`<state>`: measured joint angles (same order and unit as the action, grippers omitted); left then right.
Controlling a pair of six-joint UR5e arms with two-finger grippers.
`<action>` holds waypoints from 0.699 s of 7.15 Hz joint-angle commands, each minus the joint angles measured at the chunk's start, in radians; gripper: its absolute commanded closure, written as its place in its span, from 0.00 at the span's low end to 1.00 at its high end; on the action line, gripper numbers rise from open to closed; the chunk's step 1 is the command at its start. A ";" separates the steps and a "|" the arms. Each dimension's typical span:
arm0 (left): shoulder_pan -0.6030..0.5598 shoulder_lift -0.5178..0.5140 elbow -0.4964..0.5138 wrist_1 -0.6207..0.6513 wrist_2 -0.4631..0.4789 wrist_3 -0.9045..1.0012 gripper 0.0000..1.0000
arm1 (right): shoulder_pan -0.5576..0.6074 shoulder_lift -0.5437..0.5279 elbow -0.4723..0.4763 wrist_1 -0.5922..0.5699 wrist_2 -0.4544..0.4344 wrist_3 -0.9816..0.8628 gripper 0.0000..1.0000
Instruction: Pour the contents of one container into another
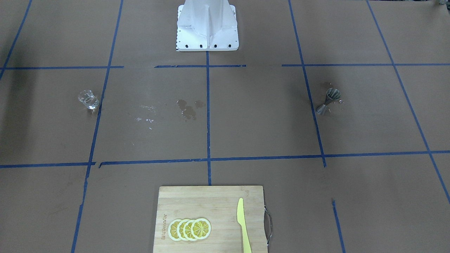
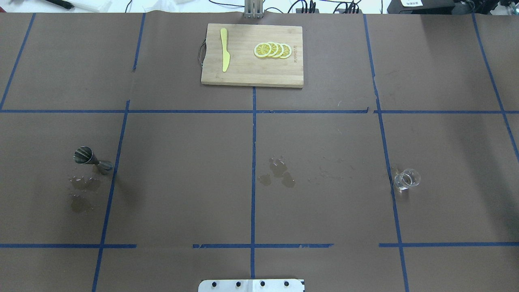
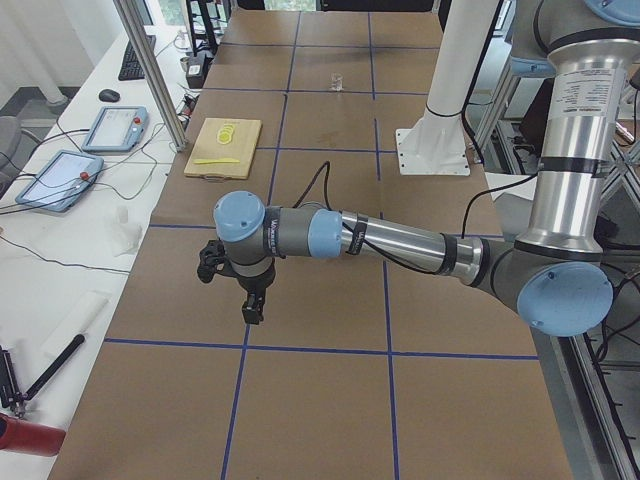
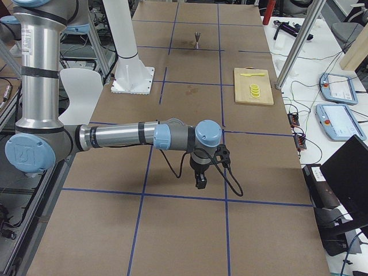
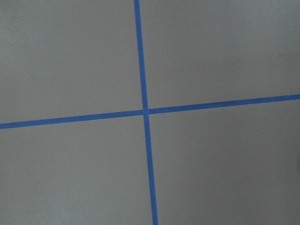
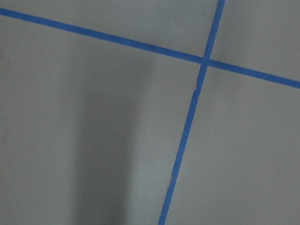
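Note:
The clear glass [image 2: 406, 179] stands upright on the brown table at the robot's right, also seen as the glass [image 1: 88, 99] and far off as the glass [image 3: 338, 81]. The metal jigger [image 2: 92, 159] stands upright at the robot's left, also the jigger [image 1: 328, 101] and the jigger [image 4: 198, 39]. My left gripper [image 3: 253, 310] hangs above the table far beyond the jigger's end; my right gripper [image 4: 200, 183] hangs far beyond the glass's end. Both show only in the side views, and both are open. The wrist views show only table paper and blue tape.
A wooden cutting board [image 2: 251, 77] at the far middle carries a yellow knife [image 2: 224, 50] and lemon slices [image 2: 272, 50]. Wet patches [image 2: 279, 172] mark the table centre, and more wet patches [image 2: 83, 190] lie near the jigger. The robot's white base [image 1: 207, 26] stands mid-table.

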<state>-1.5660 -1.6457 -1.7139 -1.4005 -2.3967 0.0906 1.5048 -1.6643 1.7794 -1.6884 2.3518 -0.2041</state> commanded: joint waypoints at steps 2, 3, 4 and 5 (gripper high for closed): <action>0.069 -0.005 -0.091 -0.041 -0.053 -0.052 0.00 | -0.001 -0.018 -0.008 0.082 0.000 0.002 0.00; 0.116 -0.005 -0.140 -0.149 -0.052 -0.231 0.00 | -0.002 -0.012 -0.005 0.082 0.001 0.002 0.00; 0.200 -0.003 -0.176 -0.263 -0.041 -0.452 0.00 | -0.002 -0.009 -0.002 0.082 0.001 0.002 0.00; 0.243 0.004 -0.187 -0.401 -0.038 -0.621 0.00 | -0.003 -0.008 -0.003 0.104 0.001 0.002 0.00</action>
<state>-1.3889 -1.6474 -1.8738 -1.6472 -2.4392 -0.3104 1.5028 -1.6749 1.7761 -1.6014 2.3530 -0.2026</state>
